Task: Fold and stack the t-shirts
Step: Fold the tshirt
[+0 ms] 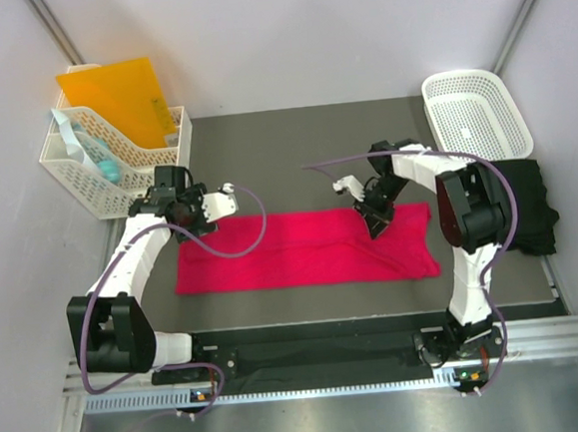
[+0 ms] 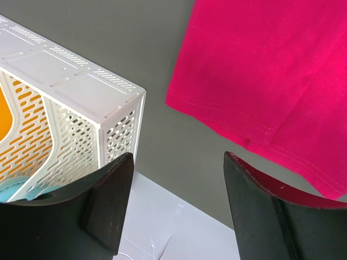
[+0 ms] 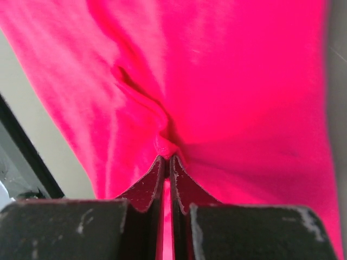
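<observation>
The pinkish-red t-shirt (image 1: 307,250) lies folded into a long flat strip across the middle of the dark mat. My right gripper (image 1: 377,219) is over its right part and is shut on a pinched fold of the red cloth (image 3: 168,147); the shirt (image 3: 227,81) fills the right wrist view. My left gripper (image 1: 201,215) is open and empty just beyond the strip's far left corner. In the left wrist view the shirt's hemmed corner (image 2: 271,70) lies up and to the right of that gripper (image 2: 176,184). The black t-shirt (image 1: 528,202) lies folded at the mat's right edge.
A white lattice basket (image 1: 476,111) stands at the back right. A white slotted organizer (image 1: 115,165) with an orange folder (image 1: 114,95) stands at the back left, close to my left gripper; it also shows in the left wrist view (image 2: 70,108). The mat's near edge (image 1: 377,319) meets a metal rail.
</observation>
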Available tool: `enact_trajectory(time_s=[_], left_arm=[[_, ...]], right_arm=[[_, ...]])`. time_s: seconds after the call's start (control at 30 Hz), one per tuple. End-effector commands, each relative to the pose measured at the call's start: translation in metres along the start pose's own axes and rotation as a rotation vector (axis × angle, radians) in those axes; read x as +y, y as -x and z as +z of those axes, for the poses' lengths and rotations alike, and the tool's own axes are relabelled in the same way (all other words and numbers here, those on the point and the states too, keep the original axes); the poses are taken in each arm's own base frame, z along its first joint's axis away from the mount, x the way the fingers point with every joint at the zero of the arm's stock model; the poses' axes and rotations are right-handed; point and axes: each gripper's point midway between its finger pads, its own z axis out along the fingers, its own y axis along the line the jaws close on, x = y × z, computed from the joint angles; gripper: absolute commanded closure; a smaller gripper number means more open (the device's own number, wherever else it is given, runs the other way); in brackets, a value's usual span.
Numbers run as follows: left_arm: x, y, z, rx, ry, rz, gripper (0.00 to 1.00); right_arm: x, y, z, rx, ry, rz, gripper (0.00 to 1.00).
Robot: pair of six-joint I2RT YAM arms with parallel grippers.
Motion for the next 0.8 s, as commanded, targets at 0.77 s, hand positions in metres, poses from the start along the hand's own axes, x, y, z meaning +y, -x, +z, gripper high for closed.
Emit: enact_trajectory(time_s=[0.77], left_arm=[[-0.001,0.012,0.006,-0.037,-0.013,0.033,0.28]], right_arm=[[0.100,0.003,-0.020,0.148,0.066,-0.279,0.98]])
